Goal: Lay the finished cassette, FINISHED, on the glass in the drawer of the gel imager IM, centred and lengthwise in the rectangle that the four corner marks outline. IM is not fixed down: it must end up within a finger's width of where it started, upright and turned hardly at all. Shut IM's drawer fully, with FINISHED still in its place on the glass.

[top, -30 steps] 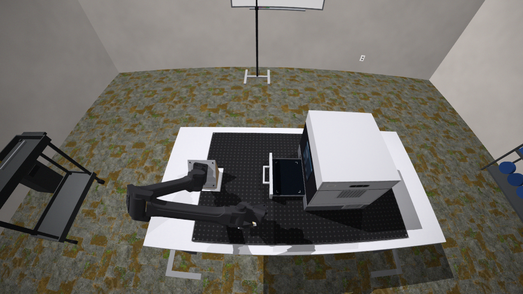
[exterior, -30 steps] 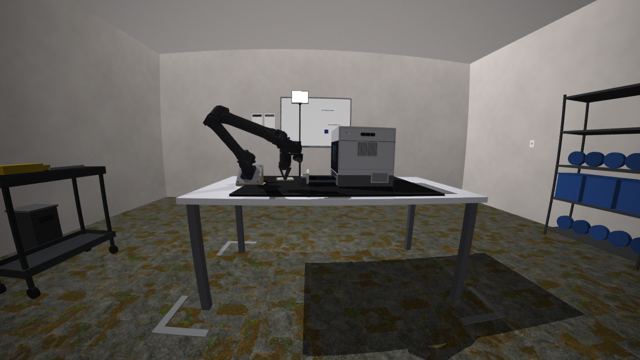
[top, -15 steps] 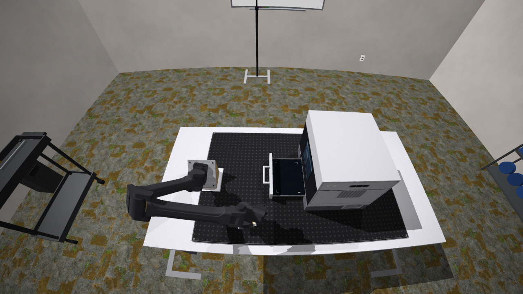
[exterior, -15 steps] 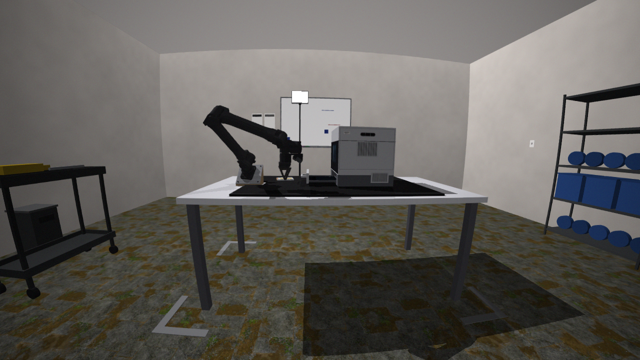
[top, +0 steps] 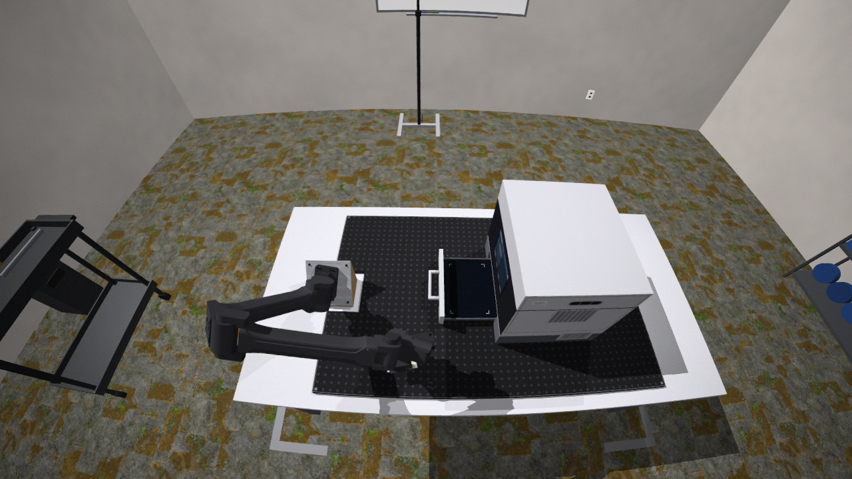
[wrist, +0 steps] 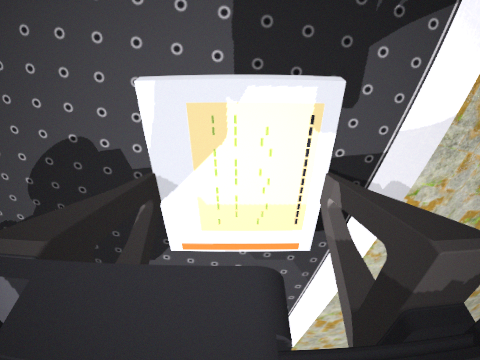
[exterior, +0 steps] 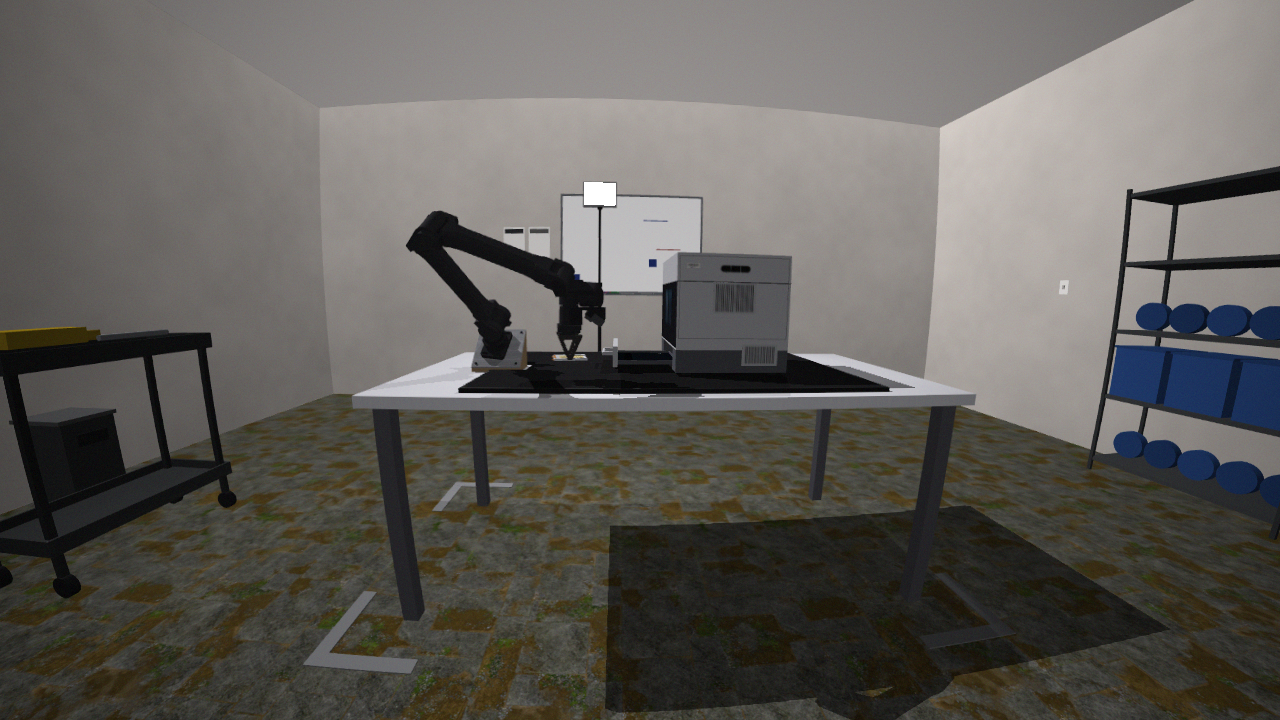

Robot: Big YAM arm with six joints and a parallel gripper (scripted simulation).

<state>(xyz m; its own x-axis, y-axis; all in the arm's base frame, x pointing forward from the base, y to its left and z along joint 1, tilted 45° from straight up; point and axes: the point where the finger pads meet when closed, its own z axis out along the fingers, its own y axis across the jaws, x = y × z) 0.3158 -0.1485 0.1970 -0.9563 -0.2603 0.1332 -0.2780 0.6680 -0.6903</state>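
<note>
FINISHED (top: 414,364) (wrist: 240,165), the gel cassette, is just sitting clamped edge to edge in the gripper (top: 402,367) (exterior: 570,354) (wrist: 240,182), while IM's drawer (top: 441,285) (exterior: 614,352) is hanging open, well apart from it.

Between the older pictures and now, I can't find any clear move. If the black arm (top: 309,345) (exterior: 505,250) or its hand (top: 401,366) (exterior: 570,356) (wrist: 240,182) shifted at all, it was too tiny to tell from the top or from the side. The same goes for the white card, FINISHED (wrist: 240,165), by the hand: any little slide is too small to see.
</note>
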